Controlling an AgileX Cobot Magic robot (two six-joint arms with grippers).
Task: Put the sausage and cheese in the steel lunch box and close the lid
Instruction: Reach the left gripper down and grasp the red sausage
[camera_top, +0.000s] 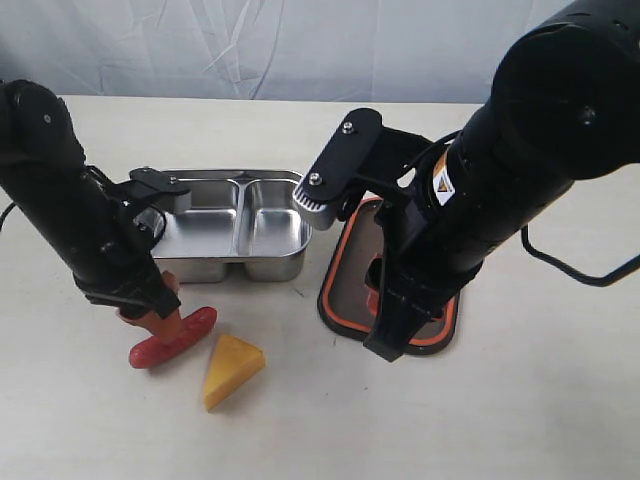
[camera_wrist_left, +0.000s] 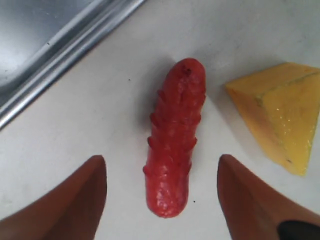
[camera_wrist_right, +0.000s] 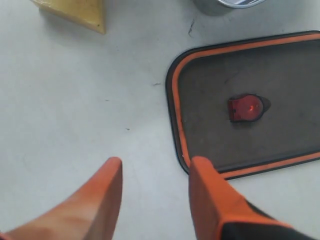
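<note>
The red sausage (camera_top: 175, 338) (camera_wrist_left: 175, 145) lies on the table in front of the steel lunch box (camera_top: 230, 225), whose two compartments are empty. My left gripper (camera_top: 158, 318) (camera_wrist_left: 161, 159) is open and low over the sausage's end, one finger on either side with a gap to each. The yellow cheese (camera_top: 232, 368) (camera_wrist_left: 280, 112) sits just beside the sausage. The dark lid (camera_top: 350, 280) (camera_wrist_right: 250, 75) with an orange rim and valve (camera_wrist_right: 245, 107) lies flat to the right of the box. My right gripper (camera_wrist_right: 157, 161) is open and empty at the lid's corner.
The right arm (camera_top: 480, 200) hangs over most of the lid in the exterior view. A black cable (camera_top: 580, 275) hangs in a loop from the right arm at the far right. A pale cloth backdrop closes the far side.
</note>
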